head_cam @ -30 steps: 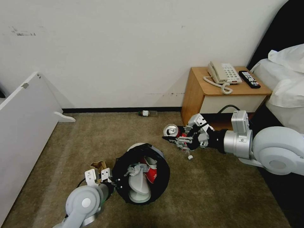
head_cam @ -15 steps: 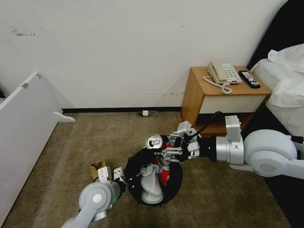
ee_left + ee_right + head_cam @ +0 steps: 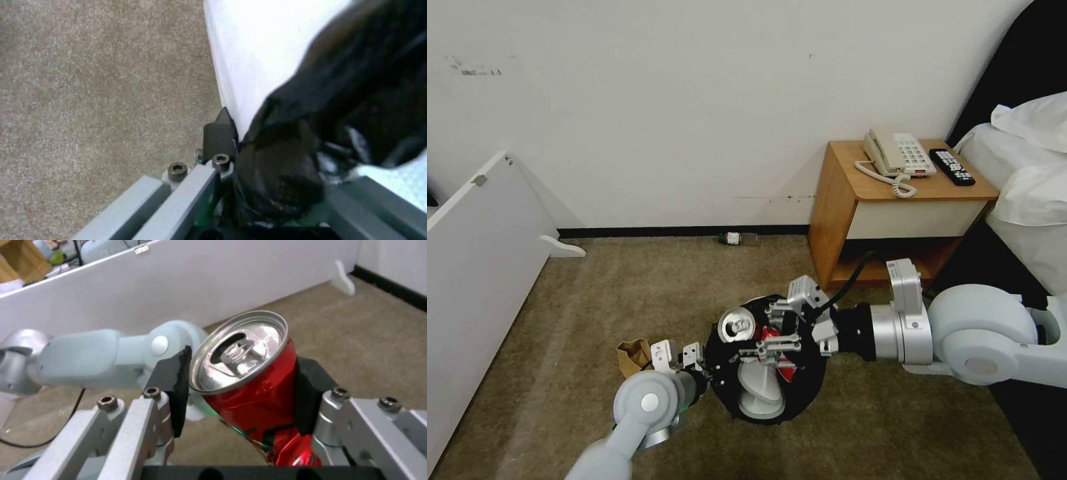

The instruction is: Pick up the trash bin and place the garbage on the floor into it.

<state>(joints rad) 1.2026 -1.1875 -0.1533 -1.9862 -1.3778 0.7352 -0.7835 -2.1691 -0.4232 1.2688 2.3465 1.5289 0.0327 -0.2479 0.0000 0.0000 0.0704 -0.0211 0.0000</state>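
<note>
On the carpeted floor, the right end effector, clamping a red can, has swung over the trash bin; the left end effector grips its rim, release pending.

Red can with a silver top, pinched between black pads on pale grey metal. White trash bin lined in a glossy black bag; inside, a white slipper and something red, perhaps a packet. Beige-brown floor, short-piled and faintly mottled. Brown paper bag. White-labelled bottle against a black skirting strip under an off-white wall. Orange-brown nightstand bearing a cream telephone and a black remote.
</note>
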